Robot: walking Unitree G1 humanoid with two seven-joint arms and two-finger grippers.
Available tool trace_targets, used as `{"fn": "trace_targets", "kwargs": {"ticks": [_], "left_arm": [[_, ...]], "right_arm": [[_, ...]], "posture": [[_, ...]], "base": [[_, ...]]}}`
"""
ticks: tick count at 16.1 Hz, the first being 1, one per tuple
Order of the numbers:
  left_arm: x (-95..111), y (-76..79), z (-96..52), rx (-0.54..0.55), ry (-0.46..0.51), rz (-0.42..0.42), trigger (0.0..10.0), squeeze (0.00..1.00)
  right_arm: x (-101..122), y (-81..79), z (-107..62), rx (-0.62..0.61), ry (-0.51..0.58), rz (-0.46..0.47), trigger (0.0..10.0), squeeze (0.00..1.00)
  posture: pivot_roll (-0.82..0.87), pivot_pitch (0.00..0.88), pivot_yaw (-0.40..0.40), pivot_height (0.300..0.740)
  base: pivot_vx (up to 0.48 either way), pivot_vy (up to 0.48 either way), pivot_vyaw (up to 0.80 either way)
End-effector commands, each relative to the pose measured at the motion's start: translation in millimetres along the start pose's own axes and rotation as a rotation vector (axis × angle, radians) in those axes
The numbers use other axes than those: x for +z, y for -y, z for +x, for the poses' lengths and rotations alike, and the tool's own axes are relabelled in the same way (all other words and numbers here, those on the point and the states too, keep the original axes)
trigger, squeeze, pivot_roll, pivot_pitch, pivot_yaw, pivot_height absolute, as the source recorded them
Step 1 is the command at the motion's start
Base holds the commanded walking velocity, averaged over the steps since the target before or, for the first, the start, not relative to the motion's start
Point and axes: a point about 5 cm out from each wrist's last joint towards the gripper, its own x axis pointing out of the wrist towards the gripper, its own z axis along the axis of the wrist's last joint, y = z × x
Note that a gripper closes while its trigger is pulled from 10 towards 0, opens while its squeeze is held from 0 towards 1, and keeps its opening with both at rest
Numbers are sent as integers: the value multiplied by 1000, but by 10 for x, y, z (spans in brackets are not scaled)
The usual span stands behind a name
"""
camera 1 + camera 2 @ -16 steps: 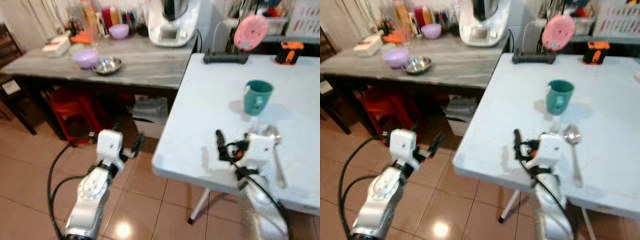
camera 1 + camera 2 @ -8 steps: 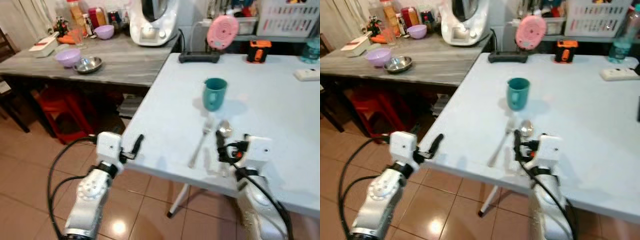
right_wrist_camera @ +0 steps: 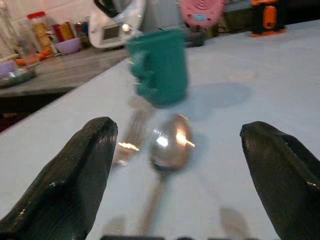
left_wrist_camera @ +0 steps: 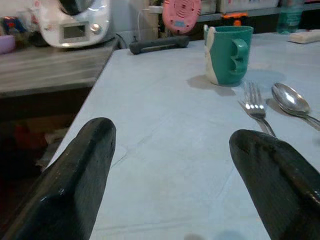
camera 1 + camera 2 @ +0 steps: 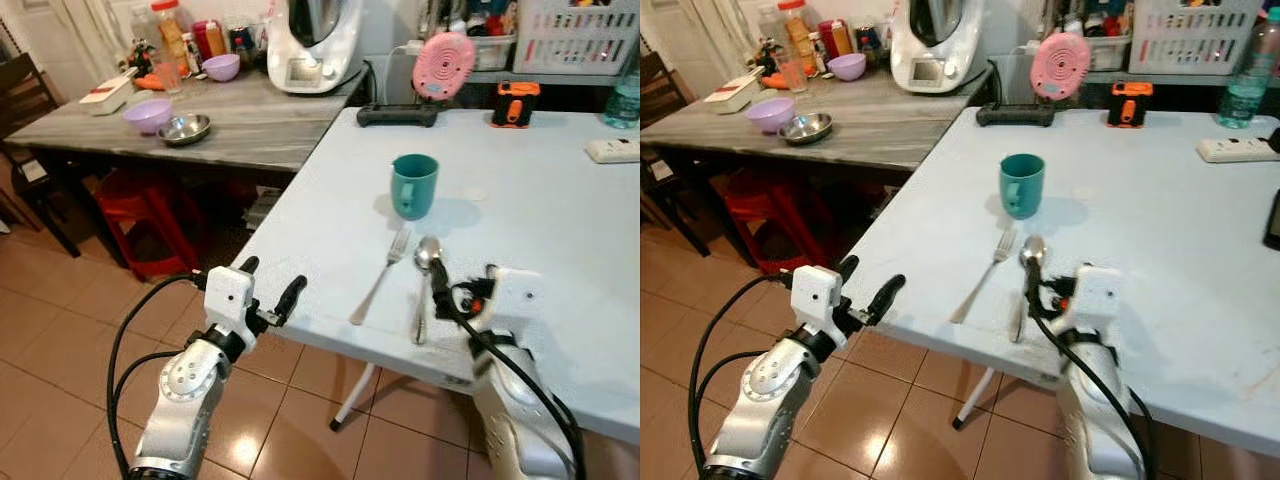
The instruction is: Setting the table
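Presently laid out on pale blue tabletop (image 5: 560, 230):

- Spoon (image 5: 424, 280): metal, near edge, right of fork, bowl toward far side. Likely light, stiff, slick; lies flat, so best pinched across the thin handle near mid-length. Handle's neck partly hidden behind right end effector (image 5: 436, 282).
- Fork (image 5: 380, 277): metal, just left of spoon, tines toward mug. Same handling judged.
- Mug (image 5: 413, 186): teal, upright, beyond cutlery, apart from both. Probably rigid, breakable; grip across body.
- Right end effector: hovering over spoon handle, fingers wide apart, empty.
- Left end effector (image 5: 268, 293): off tabletop's near left edge, fingers apart, empty.
- Right wrist view blurred; cutlery detail indistinct.
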Motion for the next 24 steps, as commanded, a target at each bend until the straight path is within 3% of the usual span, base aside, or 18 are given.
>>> {"fn": "trace_targets", "kwargs": {"ticks": [1, 4, 7, 11, 19, 20, 21, 24], "left_arm": [[-22, 12, -34, -67, -8, 13, 10000, 0], [-22, 101, -85, -206, -5, 21, 10000, 0], [-38, 158, -114, -270, -11, 28, 10000, 0], [-40, 238, -119, -312, 0, 21, 10000, 0], [-25, 235, -102, -307, 7, 30, 10000, 0], [-27, 231, -99, -303, 8, 29, 10000, 0], [-26, 227, -95, -300, 9, 29, 10000, 0], [-17, 211, -88, -291, 12, 32, 10000, 0]], "right_arm": [[7, -152, 72, 39, -25, -3, 10000, 0], [21, -329, 169, 62, -69, 10, 10000, 0], [4, -475, 257, 45, -156, 45, 10000, 0], [-9, -607, 383, 41, -220, 60, 10000, 0], [-46, -784, 575, 66, -293, 60, 10000, 0], [-52, -803, 599, 74, -295, 67, 902, 0], [-61, -814, 610, 77, -299, 67, 0, 0], [-146, -815, 631, 51, -346, 66, 0, 0]], "posture": [[-68, 14, 115, 740], [-71, 32, 111, 740], [-72, 45, 106, 740], [-72, 54, 105, 740], [-67, 55, 105, 740], [-67, 53, 105, 740], [-65, 53, 103, 740], [-63, 52, 102, 740]], "base": [[0, 0, 0], [0, 0, 0], [0, 0, 0], [0, 0, 0], [0, 0, 0], [0, 0, 0], [0, 0, 0], [0, 0, 0]]}}
